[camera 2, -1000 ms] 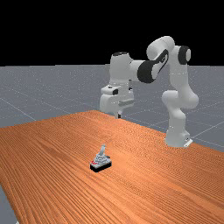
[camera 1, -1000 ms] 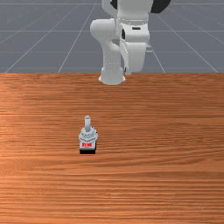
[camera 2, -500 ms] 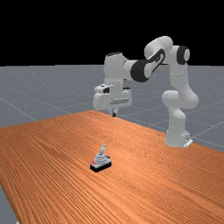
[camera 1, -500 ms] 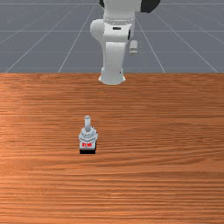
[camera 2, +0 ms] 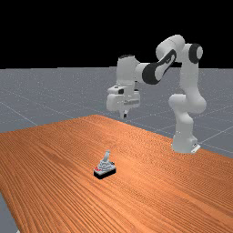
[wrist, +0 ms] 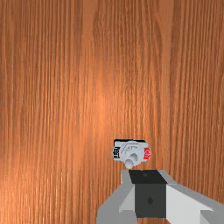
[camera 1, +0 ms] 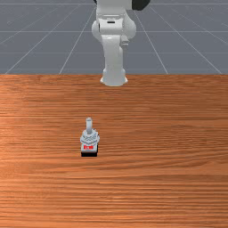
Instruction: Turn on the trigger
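The front view's top edge cuts off the arm [camera 1: 114, 53], and the red mark [camera 1: 88, 147] on the joystick [camera 1: 90, 139] is too small to read. In the far view the gripper [camera 2: 124, 115] is too small to tell open from closed — and the picture's edges crop the table [camera 2: 59, 182].

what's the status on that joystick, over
Arm raised, grip empty. Joystick standing on table, untouched. No obstacle seen between them.
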You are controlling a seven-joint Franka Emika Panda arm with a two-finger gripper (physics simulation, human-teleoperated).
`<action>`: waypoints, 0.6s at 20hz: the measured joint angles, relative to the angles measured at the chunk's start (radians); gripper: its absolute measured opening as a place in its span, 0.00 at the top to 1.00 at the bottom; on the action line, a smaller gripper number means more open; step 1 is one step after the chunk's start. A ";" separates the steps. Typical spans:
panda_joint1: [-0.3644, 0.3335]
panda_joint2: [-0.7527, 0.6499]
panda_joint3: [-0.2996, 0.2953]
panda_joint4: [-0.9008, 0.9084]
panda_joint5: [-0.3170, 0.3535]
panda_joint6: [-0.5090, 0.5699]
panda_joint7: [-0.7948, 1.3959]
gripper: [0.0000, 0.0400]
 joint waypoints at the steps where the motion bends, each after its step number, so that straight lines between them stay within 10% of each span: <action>1: 0.000 -0.021 0.000 -0.044 0.001 0.074 0.000 1.00; 4: 0.000 -0.035 -0.002 -0.180 0.005 0.358 -0.003 1.00; 6: 0.004 0.045 -0.002 -0.099 -0.014 0.181 0.140 1.00; 12: 0.010 0.089 -0.004 -0.156 -0.094 0.258 0.099 1.00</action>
